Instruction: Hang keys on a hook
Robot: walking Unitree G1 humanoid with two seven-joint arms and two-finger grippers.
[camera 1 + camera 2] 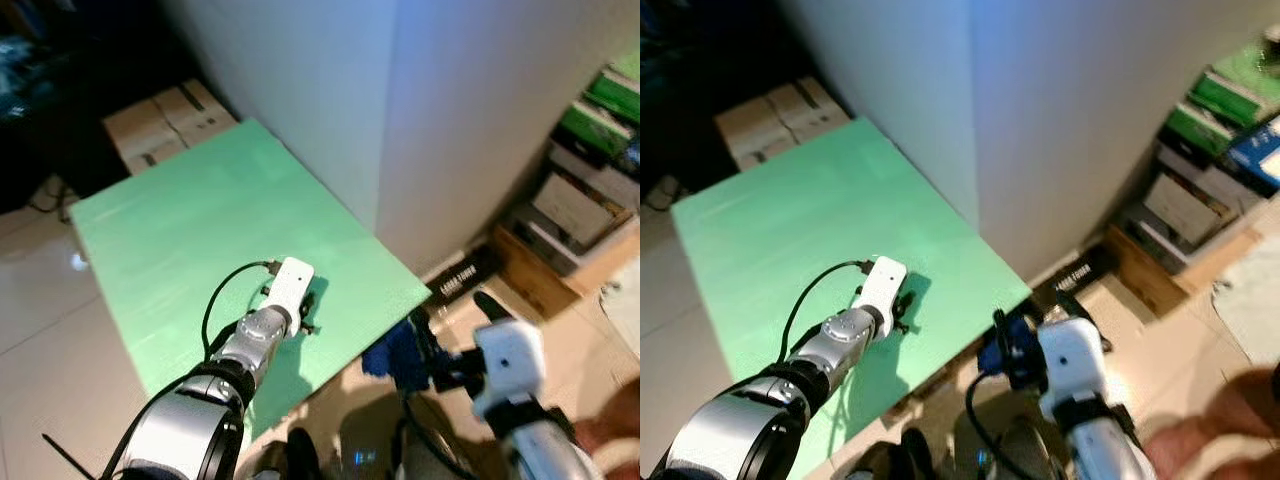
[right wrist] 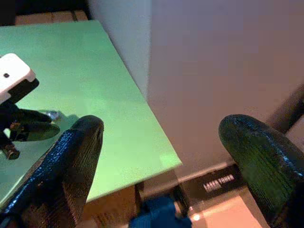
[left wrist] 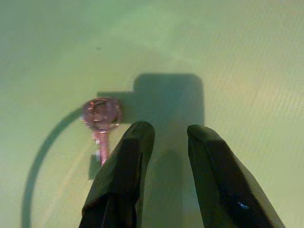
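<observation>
A small key [image 3: 101, 115] lies flat on the green tabletop [image 1: 200, 220]. My left gripper [image 3: 171, 130] hangs just above the table near its middle. It is open by a narrow gap with nothing between the fingers, and the key lies just beside one fingertip [image 3: 140, 133]. The key [image 2: 53, 114] and the left gripper's fingers are also in the right wrist view. My right gripper [image 1: 455, 325] is held off the table's front right corner, above the floor, open wide and empty.
A white wall corner [image 1: 380, 100] rises along the table's far right edge. Cardboard boxes [image 1: 165, 120] stand behind the table. A low shelf of boxes [image 1: 580, 200] and a black carton [image 1: 462, 275] sit on the floor at right. Something blue [image 1: 395, 360] lies below the right gripper.
</observation>
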